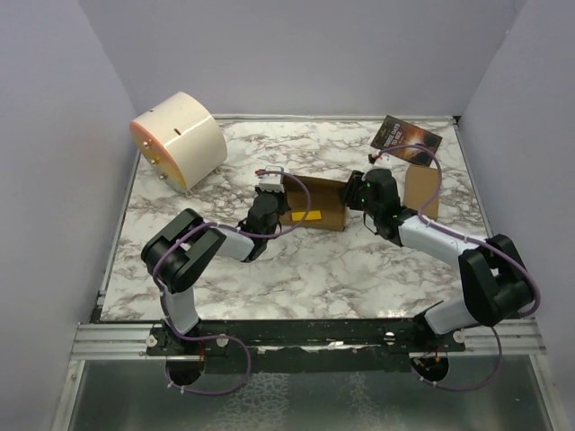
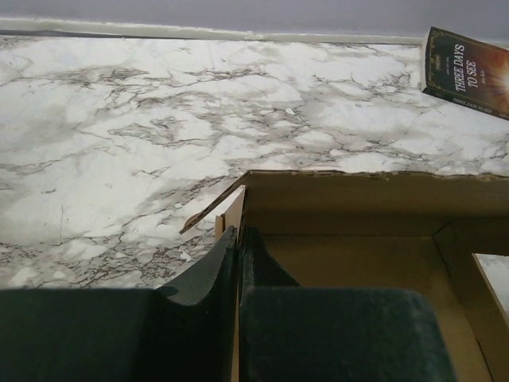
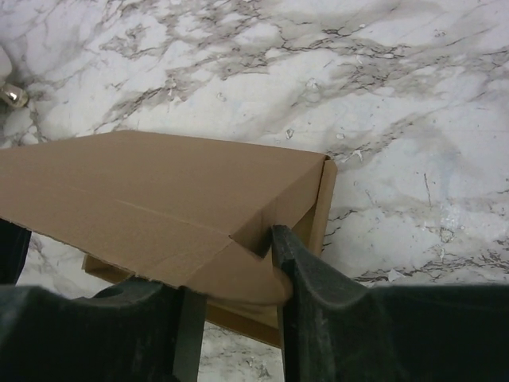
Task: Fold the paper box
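The paper box (image 1: 314, 205) lies partly folded at mid-table, a brown cardboard tray with raised walls. My left gripper (image 1: 269, 196) is at its left end. In the left wrist view this gripper (image 2: 237, 232) is shut on the box's left side wall, whose thin cardboard edge shows between the fingers, and the box's open inside (image 2: 358, 239) lies to the right. My right gripper (image 1: 358, 190) is at the box's right end. In the right wrist view its jaws (image 3: 227, 267) stand apart around a folded brown flap (image 3: 159, 183). The right finger (image 3: 306, 267) touches the flap's corner.
A flat piece of brown cardboard lies just right of the right gripper. A dark printed booklet (image 1: 406, 136) lies at the back right, and it shows in the left wrist view too (image 2: 469, 68). A white and orange drum (image 1: 180, 139) sits at the back left. Walls enclose the marble table (image 1: 314, 278).
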Controlling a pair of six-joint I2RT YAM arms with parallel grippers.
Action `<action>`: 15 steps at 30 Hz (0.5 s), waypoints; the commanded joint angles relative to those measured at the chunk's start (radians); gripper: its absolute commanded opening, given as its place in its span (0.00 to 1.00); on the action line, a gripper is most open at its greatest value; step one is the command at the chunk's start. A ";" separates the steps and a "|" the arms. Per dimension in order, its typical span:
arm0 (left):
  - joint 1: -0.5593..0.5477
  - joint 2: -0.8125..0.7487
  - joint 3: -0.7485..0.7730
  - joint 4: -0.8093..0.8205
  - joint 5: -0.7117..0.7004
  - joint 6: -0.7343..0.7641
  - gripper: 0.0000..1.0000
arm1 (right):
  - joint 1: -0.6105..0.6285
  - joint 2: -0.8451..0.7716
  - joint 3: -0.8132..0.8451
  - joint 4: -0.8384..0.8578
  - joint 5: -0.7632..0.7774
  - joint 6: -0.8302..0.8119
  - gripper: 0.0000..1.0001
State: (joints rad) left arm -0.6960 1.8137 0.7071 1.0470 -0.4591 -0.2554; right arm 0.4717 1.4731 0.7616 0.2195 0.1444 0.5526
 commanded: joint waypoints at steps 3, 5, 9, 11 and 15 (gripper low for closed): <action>-0.037 -0.023 -0.001 -0.062 0.120 -0.036 0.00 | 0.025 -0.058 -0.001 -0.059 -0.122 -0.062 0.47; -0.037 -0.024 -0.003 -0.064 0.120 -0.037 0.00 | 0.025 -0.070 0.003 -0.082 -0.131 -0.085 0.52; -0.037 -0.024 -0.008 -0.064 0.116 -0.038 0.00 | 0.025 -0.100 0.001 -0.122 -0.158 -0.139 0.64; -0.036 -0.025 -0.011 -0.062 0.114 -0.040 0.00 | 0.025 -0.120 0.000 -0.142 -0.174 -0.163 0.68; -0.037 -0.028 -0.014 -0.064 0.109 -0.039 0.00 | 0.025 -0.150 0.002 -0.185 -0.198 -0.212 0.78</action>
State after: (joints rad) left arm -0.7116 1.8046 0.7071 1.0199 -0.4206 -0.2646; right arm 0.4816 1.3712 0.7616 0.0811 0.0277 0.4107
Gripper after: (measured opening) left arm 0.018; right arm 0.720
